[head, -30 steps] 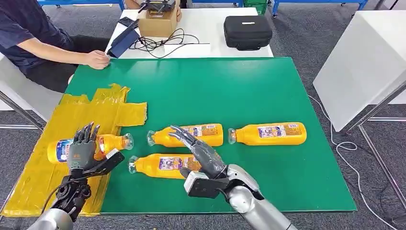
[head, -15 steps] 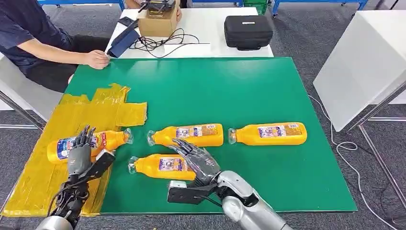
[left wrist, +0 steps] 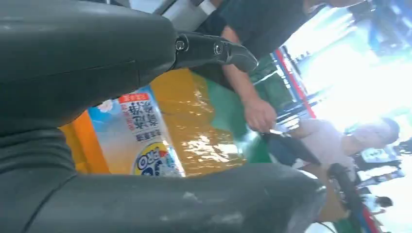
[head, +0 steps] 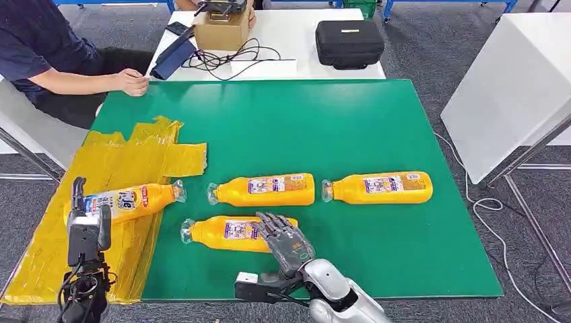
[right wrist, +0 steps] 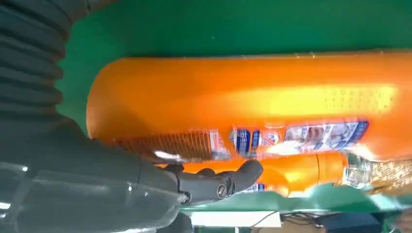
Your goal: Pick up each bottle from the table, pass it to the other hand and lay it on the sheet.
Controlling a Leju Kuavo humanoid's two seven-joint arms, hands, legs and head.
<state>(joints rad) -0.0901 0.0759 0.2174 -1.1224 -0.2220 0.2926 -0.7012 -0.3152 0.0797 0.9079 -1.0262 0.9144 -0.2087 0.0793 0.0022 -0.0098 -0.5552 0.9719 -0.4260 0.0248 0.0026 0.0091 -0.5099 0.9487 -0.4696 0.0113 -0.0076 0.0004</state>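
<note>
Bottles: four orange bottles lie on their sides, all but the left one with caps pointing left.
Near bottle [head: 232, 232]: it lies on the green mat [head: 350, 128], at the near edge, closest to my right hand.
Middle bottle [head: 262, 190]: it lies on the mat just beyond the near bottle, apart from it.
Right bottle [head: 377, 187]: it lies on the mat in line with the middle bottle, to its right, with a small gap between them.
Left bottle [head: 121, 200]: it rests on the yellow sheet [head: 108, 168], slightly tilted, its cap end at the sheet's right edge.
My right hand [head: 286, 239]: it lies over the base end of the near bottle, fingers spread on top of it; my right wrist view shows the thumb [right wrist: 218, 182] clear of the bottle, on its near side. It does not hold the bottle.
My left hand [head: 86, 225]: it hovers at the near left, over the sheet, just near the left bottle's base. My left wrist view shows thumb and fingers apart with the bottle's label between them, not touching it; it holds nothing.
Person: an arm and hand [head: 131, 82] rest on the far left corner of the mat.
Far table: a cardboard box [head: 221, 28], cables and a black case [head: 349, 44].
</note>
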